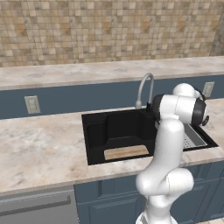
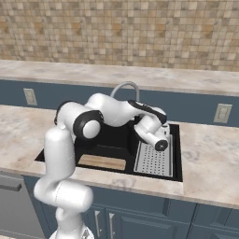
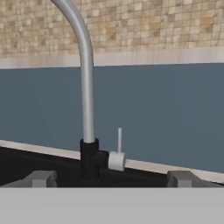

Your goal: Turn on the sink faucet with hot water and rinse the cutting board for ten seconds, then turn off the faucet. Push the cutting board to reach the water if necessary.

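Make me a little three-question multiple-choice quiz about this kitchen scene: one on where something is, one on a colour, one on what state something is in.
1. Where does the cutting board lie?
A. on the counter
B. in the sink, near its front wall
C. on the grey drain tray

2. What colour is the basin?
A. black
B. white
C. steel grey

3. Is water running from the sink faucet?
A. yes, a strong stream
B. yes, a trickle
C. no, none is seen

Answers: 1 B, the tan board lies flat on the basin floor by the front wall. 2 A, the basin is matte black in both base views. 3 C, no stream falls from the spout in the left base view.
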Available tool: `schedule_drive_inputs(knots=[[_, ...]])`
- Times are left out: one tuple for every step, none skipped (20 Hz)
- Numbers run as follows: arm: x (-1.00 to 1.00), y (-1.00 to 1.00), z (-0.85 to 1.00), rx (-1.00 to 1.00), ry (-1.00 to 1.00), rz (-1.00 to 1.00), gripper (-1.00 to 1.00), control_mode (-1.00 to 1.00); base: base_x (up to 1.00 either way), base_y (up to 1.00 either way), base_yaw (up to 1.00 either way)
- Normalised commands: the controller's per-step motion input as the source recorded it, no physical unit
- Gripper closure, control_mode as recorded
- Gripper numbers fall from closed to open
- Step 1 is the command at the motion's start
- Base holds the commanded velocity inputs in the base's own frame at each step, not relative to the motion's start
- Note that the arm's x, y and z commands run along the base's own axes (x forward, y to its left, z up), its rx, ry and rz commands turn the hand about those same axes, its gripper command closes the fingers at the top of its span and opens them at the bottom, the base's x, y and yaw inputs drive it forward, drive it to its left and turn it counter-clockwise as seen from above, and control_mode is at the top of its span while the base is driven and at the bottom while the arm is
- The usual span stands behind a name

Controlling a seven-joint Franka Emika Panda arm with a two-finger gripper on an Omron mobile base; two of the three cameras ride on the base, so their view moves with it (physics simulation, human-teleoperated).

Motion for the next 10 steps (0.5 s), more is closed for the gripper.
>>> schedule_drive_inputs(knots=[[0.19, 0.22, 0.0, 0.0, 0.0, 0.0, -1.0, -1.0, 0.0, 0.0, 0.0], [0.18, 0.21, 0.0, 0.0, 0.0, 0.0, -1.0, -1.0, 0.0, 0.0, 0.0], [0.19, 0.2, 0.0, 0.0, 0.0, 0.0, -1.0, -1.0, 0.0, 0.0, 0.0], [0.19, 0.2, 0.0, 0.0, 0.0, 0.0, -1.0, -1.0, 0.0, 0.0, 0.0], [0.21, 0.23, 0.0, 0.0, 0.0, 0.0, -1.0, -1.0, 0.0, 0.0, 0.0], [0.23, 0.23, 0.0, 0.0, 0.0, 0.0, -1.0, -1.0, 0.0, 0.0, 0.0], [0.24, 0.23, 0.0, 0.0, 0.0, 0.0, -1.0, -1.0, 0.0, 0.0, 0.0], [0.25, 0.25, 0.0, 0.0, 0.0, 0.0, -1.0, -1.0, 0.0, 0.0, 0.0], [0.24, 0.21, 0.0, 0.0, 0.0, 0.0, -1.0, -1.0, 0.0, 0.0, 0.0], [0.23, 0.18, 0.0, 0.0, 0.0, 0.0, -1.0, -1.0, 0.0, 0.0, 0.0]])
